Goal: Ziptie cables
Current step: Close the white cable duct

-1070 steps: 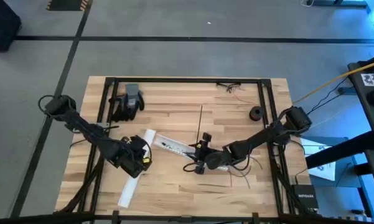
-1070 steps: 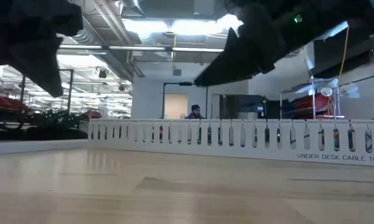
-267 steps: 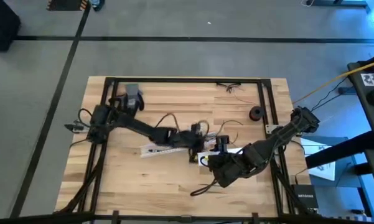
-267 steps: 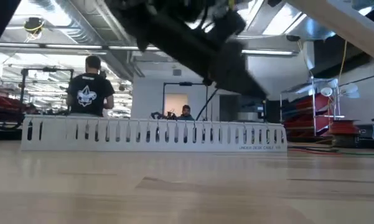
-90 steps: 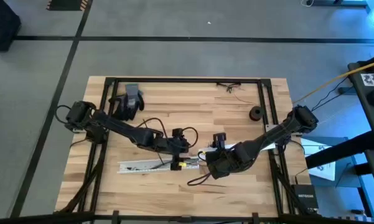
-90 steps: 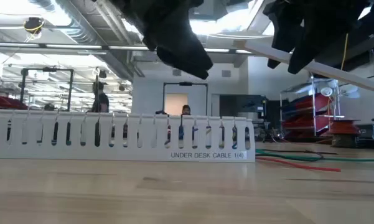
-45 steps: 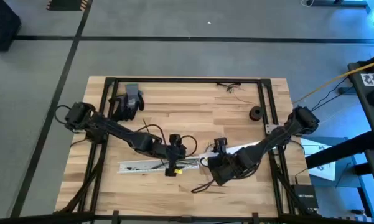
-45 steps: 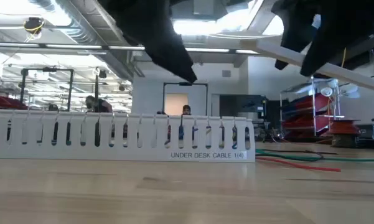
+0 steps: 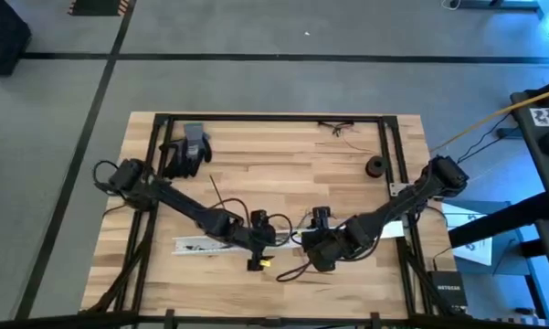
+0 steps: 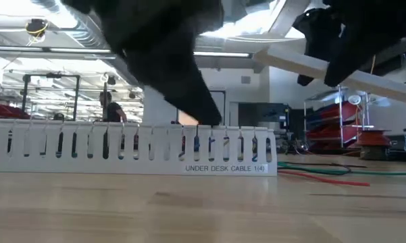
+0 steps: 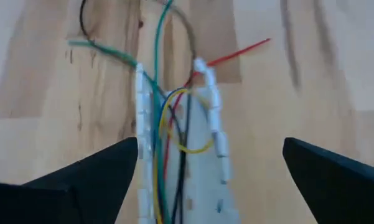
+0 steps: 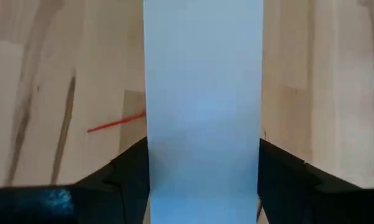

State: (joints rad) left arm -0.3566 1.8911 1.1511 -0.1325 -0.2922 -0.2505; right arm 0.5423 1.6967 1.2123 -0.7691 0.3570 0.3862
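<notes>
The cables (image 11: 168, 118) are seen laid lengthwise in the white slotted strip (image 9: 205, 245) at the table's (image 9: 283, 151) front middle, loose ends spilling past its end. The left gripper (image 9: 256, 260) is poised directly over them, fingers spread wide, the strip's long axis running straight out between them. The right gripper (image 9: 318, 249) is clamped on a flat white cover strip (image 12: 202, 93) just beside. The left is judged nearer. No ziptie is made out.

Table (image 9: 283, 151) pale matt wood; slotted strip (image 10: 135, 146) white plastic

Overhead, table-level and two close wrist cameras.
</notes>
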